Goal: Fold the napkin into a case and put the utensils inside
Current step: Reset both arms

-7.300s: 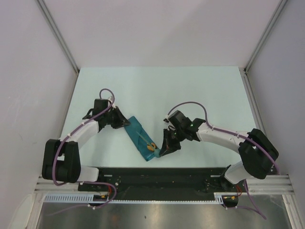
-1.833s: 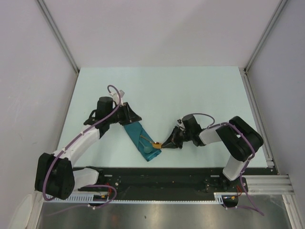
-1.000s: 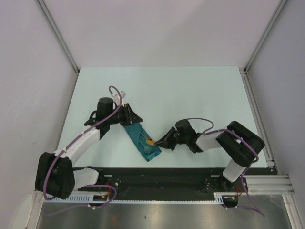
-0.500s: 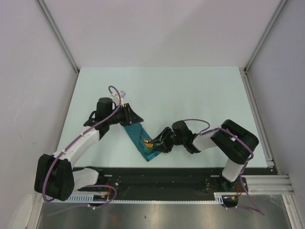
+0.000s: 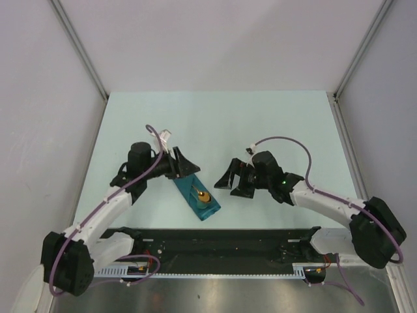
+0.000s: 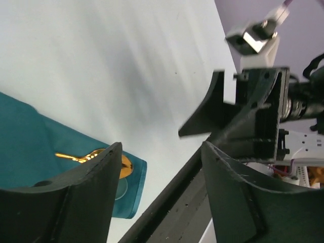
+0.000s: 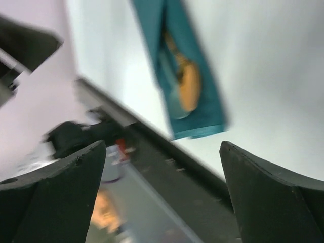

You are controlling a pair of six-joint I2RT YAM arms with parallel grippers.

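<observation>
Black rail (image 5: 215,236) at the near edge carried both arm bases. Just beyond it, the case (image 5: 187,188) lay flat on the pale table (image 5: 260,124) as a narrow teal strip, set diagonally with its near end toward the rail. The gold spoon (image 5: 204,195) rested along the strip with its oval bowl near that end. In the right wrist view the round bowl of the teal spoon (image 7: 176,105) showed just beside it, toward the near end. The gold handle was visible in the left wrist view, but it could not be told whether it sat under a flap or on top of the cloth.

The left gripper (image 5: 187,164) hung at the far end of the case with its jaws apart and nothing between them. The right gripper (image 5: 229,180) stood near the case on its right, not touching it, with its jaws spread wide and empty.

Judged from this layout, the step in hand was release and retreat, with the task close to finished. To do it well, each arm should probably rise straight up before swinging away. The left fingers (image 6: 76,202) in particular should stay off the cloth, since a light, slippery fold may drag open or shed the spoons. A check that both handles lie inside the fold would be prudent.

Beyond the grippers lay bare table and plain lilac walls (image 5: 215,39). No brand, label or writing could be read in any view
</observation>
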